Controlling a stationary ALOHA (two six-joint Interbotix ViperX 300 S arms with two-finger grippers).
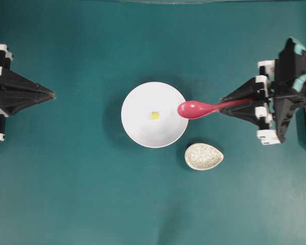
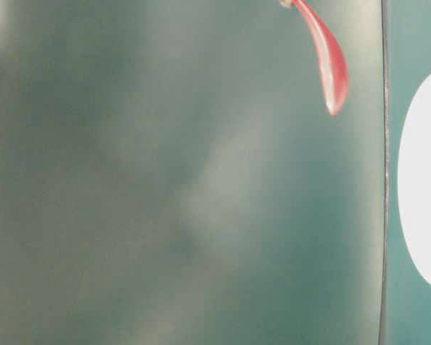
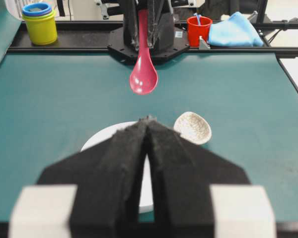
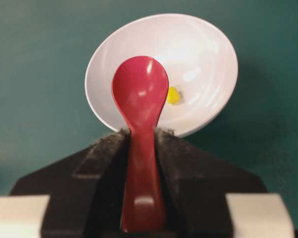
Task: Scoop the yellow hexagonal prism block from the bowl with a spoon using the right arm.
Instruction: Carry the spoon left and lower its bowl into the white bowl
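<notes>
the right gripper (image 1: 225, 104) is clamping the spoon (image 1: 196, 108) by its handle, scoop hovering over the bowl (image 1: 137, 130) rim. the yellow block (image 1: 154, 115) is sitting in the bowl's middle. the left gripper (image 1: 52, 94) is resting closed, empty.

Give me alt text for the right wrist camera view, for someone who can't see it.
The right gripper holds the pink-red spoon by its handle, scoop pointing toward the white bowl. A tiny yellow block lies inside the bowl, just right of the scoop, on a teal table.
</notes>
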